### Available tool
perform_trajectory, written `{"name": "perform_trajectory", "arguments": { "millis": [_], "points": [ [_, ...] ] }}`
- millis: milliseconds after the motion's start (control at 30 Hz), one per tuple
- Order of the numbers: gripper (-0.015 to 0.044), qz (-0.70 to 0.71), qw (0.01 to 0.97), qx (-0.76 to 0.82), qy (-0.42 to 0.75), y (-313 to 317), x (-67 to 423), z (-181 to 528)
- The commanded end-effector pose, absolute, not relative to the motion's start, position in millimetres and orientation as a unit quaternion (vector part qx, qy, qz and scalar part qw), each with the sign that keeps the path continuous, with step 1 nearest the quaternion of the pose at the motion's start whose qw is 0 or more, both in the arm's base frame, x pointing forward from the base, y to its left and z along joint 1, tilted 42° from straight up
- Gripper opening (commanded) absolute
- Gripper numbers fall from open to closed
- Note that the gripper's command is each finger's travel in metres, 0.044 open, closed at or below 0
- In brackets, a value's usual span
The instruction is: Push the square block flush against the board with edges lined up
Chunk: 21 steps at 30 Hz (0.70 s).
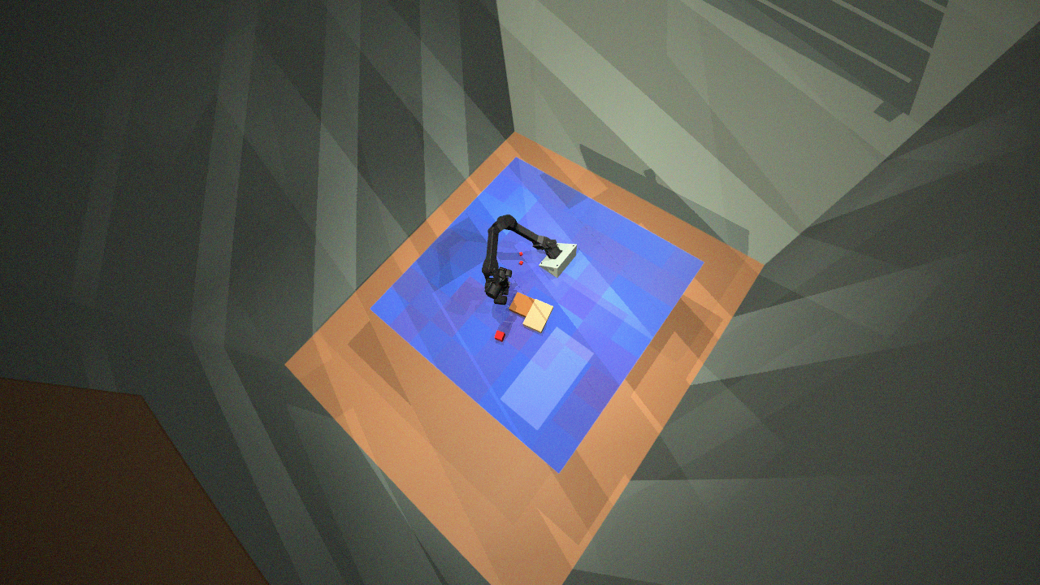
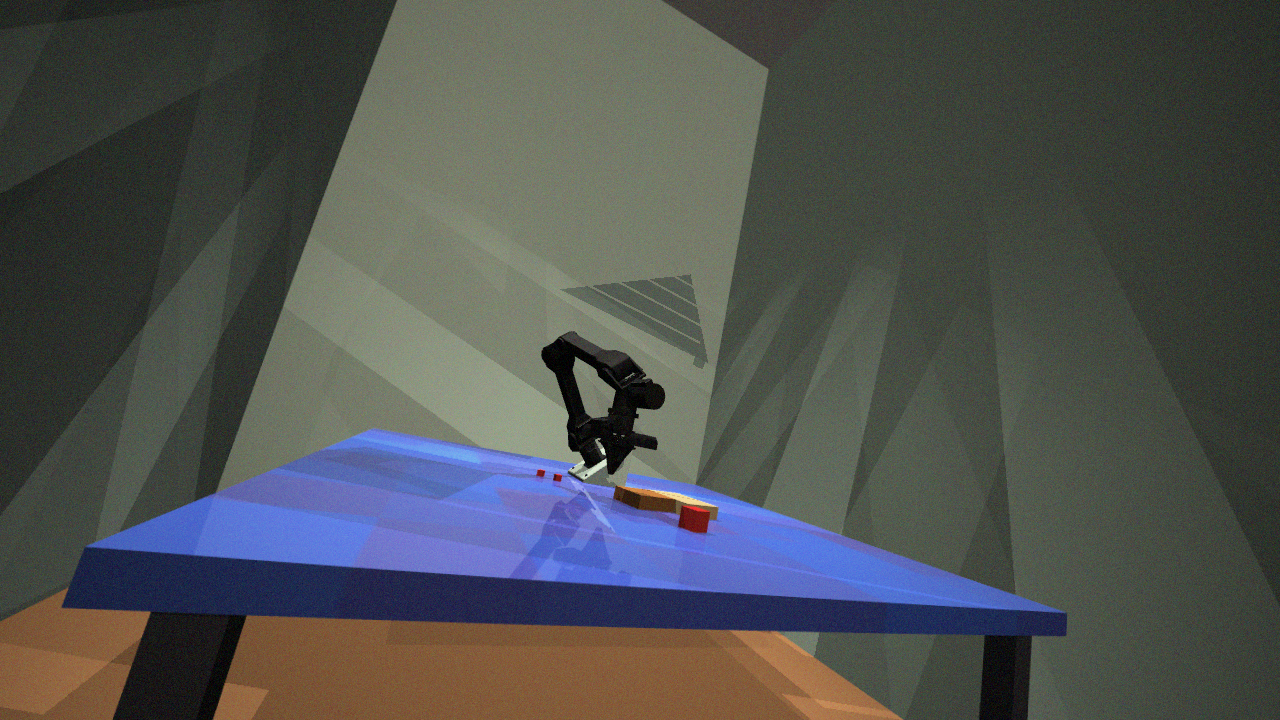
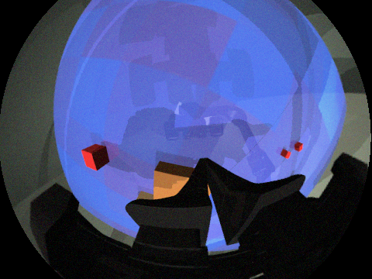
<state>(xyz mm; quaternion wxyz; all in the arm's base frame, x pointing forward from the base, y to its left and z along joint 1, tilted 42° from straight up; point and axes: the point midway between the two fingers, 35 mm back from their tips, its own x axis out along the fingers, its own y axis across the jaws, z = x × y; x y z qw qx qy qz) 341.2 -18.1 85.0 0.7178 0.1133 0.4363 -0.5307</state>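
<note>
The orange square block lies flat on the blue table. One of its sides lies against the cream board. My gripper is shut with nothing in it. It points down a little way off from the block's side that faces away from the board, well above the table. In the wrist view the fingers hide part of the block, and I cannot tell there whether they touch it.
A red cube stands near the block and board. Two tiny red cubes lie near the arm's white base. The table stands on an orange floor.
</note>
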Motion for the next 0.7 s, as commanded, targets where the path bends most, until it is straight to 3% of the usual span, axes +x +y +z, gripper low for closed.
{"name": "perform_trajectory", "arguments": {
  "millis": [0, 667],
  "points": [
    [0.0000, -0.499, 0.724, 0.068, 0.471, -7.9, 350.1, 79.7],
    [0.0000, -0.312, 0.704, -0.175, 0.613, 40.6, 388.3, 43.2]
  ]
}}
